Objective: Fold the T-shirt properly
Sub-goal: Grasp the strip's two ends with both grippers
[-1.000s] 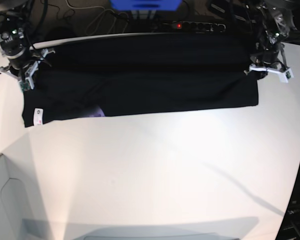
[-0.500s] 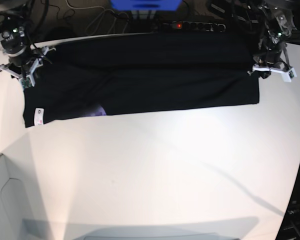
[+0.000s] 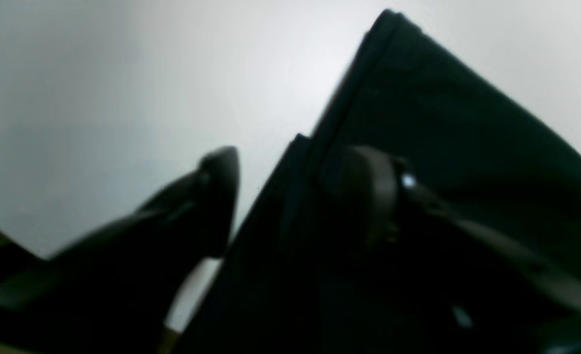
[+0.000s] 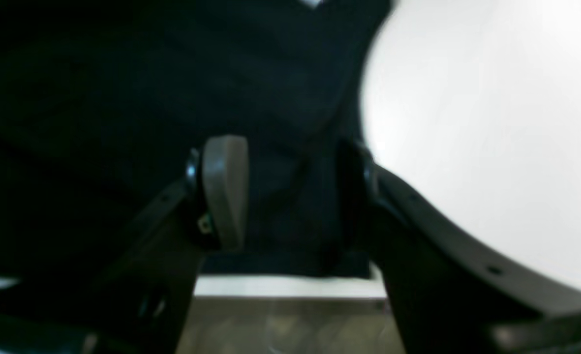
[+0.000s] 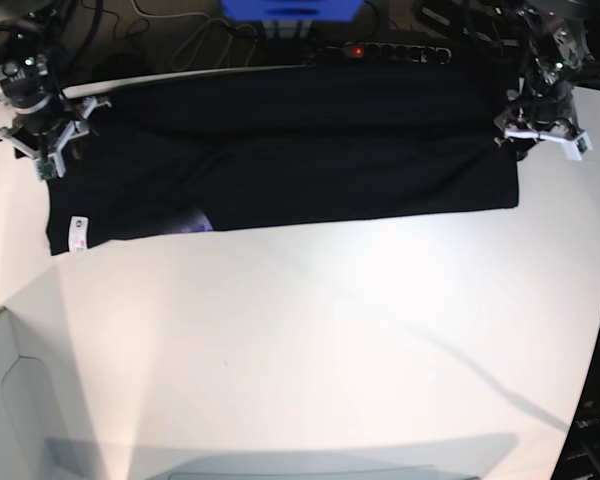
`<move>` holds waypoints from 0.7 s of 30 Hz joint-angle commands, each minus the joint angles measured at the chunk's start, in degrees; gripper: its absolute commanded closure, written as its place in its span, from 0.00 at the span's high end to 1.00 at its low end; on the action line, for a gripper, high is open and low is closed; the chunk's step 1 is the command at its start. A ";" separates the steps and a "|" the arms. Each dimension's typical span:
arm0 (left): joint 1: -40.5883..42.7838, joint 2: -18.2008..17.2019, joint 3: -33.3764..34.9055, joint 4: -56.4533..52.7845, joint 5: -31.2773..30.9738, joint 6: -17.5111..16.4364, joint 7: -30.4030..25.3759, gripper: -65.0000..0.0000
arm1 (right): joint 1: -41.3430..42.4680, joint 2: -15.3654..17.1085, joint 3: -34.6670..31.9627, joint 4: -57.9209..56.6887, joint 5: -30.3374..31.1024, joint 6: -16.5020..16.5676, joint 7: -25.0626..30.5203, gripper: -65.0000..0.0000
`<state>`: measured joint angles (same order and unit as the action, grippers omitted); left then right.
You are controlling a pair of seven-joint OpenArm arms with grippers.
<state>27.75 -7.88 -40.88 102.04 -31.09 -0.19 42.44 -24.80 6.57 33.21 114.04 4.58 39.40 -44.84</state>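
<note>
The T-shirt (image 5: 310, 160) lies as a long black band across the far part of the white table (image 5: 330, 350), reaching from the far left to the far right. We see its right end just under the left gripper (image 5: 542, 133), and its left end beneath the right gripper (image 5: 42, 140). In the left wrist view the left gripper's (image 3: 290, 196) jaws stand apart, one finger over bare table and the other over the cloth's edge, gripping nothing. In the right wrist view the right gripper (image 4: 290, 196) is likewise spread, with dark cloth between its fingers but not pinched. A small white label (image 5: 77, 234) shows at the shirt's near left corner; we cannot read its writing. A purple patch of print (image 5: 192, 222) peeks out at the near edge.
</note>
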 commanded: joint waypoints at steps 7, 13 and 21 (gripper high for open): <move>0.25 -0.78 -0.22 0.77 0.01 -0.12 -0.98 0.65 | 2.16 0.25 -3.72 -2.70 0.30 0.60 1.54 0.46; -0.01 -0.78 0.49 -4.15 0.01 -0.12 -1.16 0.65 | 3.13 0.25 -4.86 -6.21 0.30 0.60 1.63 0.46; -0.10 -0.87 4.36 -6.35 0.01 -0.12 -1.51 0.65 | 3.48 0.33 -5.12 -8.41 0.30 0.60 1.72 0.46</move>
<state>27.27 -8.56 -36.60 95.66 -30.24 -0.19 39.00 -21.56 6.31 27.92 104.66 4.47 39.38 -44.12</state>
